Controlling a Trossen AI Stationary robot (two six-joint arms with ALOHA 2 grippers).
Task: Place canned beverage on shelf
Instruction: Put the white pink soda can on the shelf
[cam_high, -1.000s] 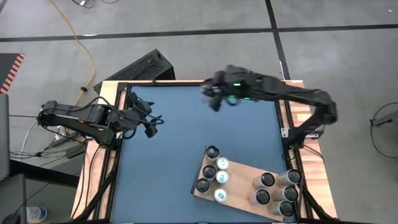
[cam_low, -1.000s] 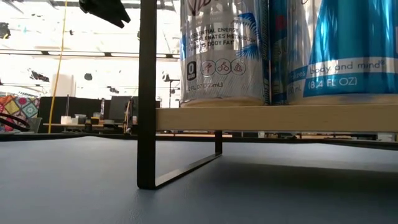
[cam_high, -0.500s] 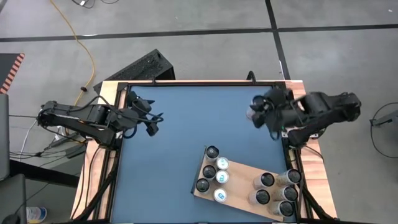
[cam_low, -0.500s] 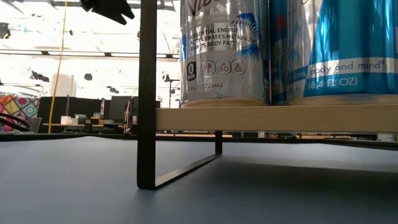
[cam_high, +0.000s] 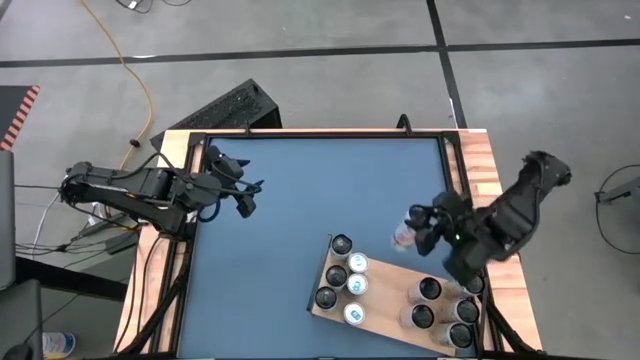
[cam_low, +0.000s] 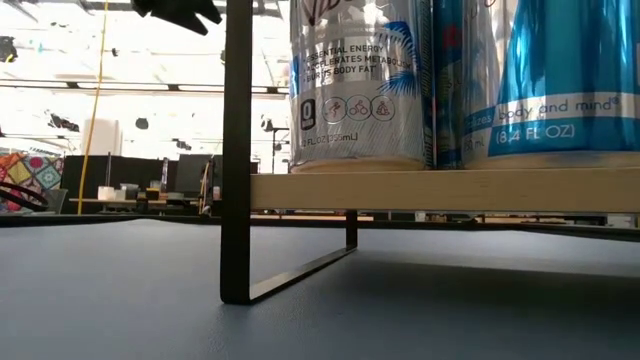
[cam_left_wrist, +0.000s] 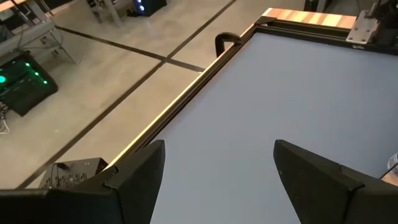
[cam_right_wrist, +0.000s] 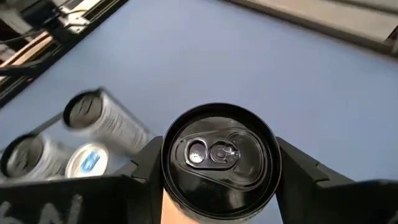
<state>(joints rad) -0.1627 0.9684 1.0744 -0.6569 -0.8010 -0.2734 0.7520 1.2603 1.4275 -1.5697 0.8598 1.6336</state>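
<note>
My right gripper (cam_high: 414, 232) is shut on a canned beverage (cam_high: 403, 237) over the blue-grey tabletop, just beyond the far edge of the shelf (cam_high: 388, 295). The shelf is a light-brown wooden board on black metal legs (cam_low: 236, 150) at the near right. Several cans stand on it in two groups (cam_high: 345, 280) (cam_high: 442, 305). In the right wrist view the held can's dark top (cam_right_wrist: 217, 155) faces the camera. My left gripper (cam_high: 242, 196) is open and empty at the table's left edge; its fingers also show in the left wrist view (cam_left_wrist: 217, 177). My right gripper pinches the can between its two fingers (cam_right_wrist: 144, 167), one on each side of the can's upper wall (cam_right_wrist: 171, 186) just below the rim. The fingers come from the table's right side, slanting down. The can is tilted in the hold.
The cans on the shelf (cam_right_wrist: 93, 118) stand close to the held can, on its near side. The middle and left of the tabletop (cam_high: 290, 200) lie bare. A raised black frame (cam_high: 478, 160) borders the tabletop. The low view shows the shelf board (cam_low: 440, 188) with cans (cam_low: 355, 80) on it.
My right gripper has carried the can from the far middle of the table toward the right edge, then toward the near edge, and now stands just beyond the shelf's far edge. It has stayed shut on the can.
</note>
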